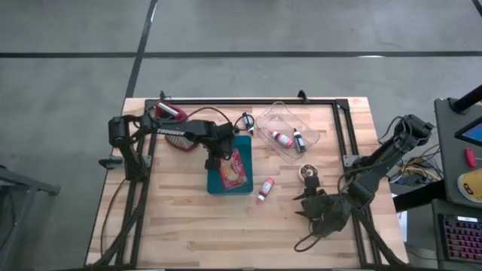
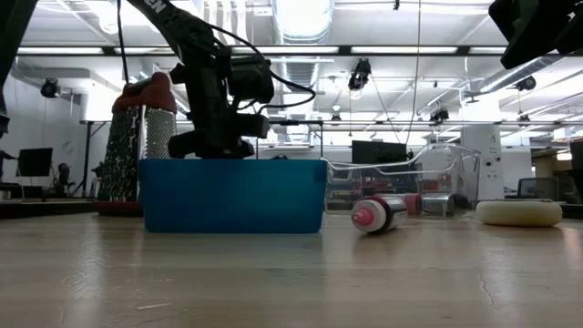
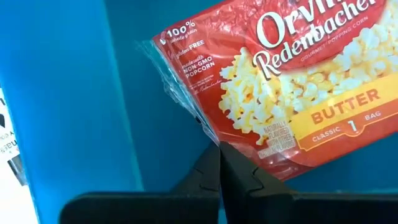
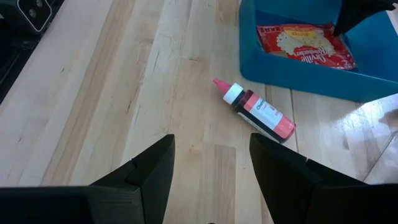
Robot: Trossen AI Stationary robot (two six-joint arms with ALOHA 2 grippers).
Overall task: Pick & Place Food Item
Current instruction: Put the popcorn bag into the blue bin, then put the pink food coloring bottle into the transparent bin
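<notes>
Overhead, ceiling lights point(image 2: 301, 18) above the wooden table point(image 1: 188, 226); left claw point(image 3: 219, 163) closed on popcorn bag point(image 3: 292, 81), right claw point(image 4: 211, 168) open.

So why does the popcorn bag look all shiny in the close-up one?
Left wrist view: ceiling light glares off the clear wrap at the corner of the popcorn bag, inside the blue bin. Low view: bright ceiling lamps wash out the background, and the left arm over the bin looks nearly black against them.

Grey concrete floor point(image 1: 68, 113) crossed by dark seam lines, long ceiling light strips point(image 2: 401, 49) overhead, dark monitor point(image 2: 378, 151) behind, keyboard point(image 1: 461, 239) on side desk
</notes>
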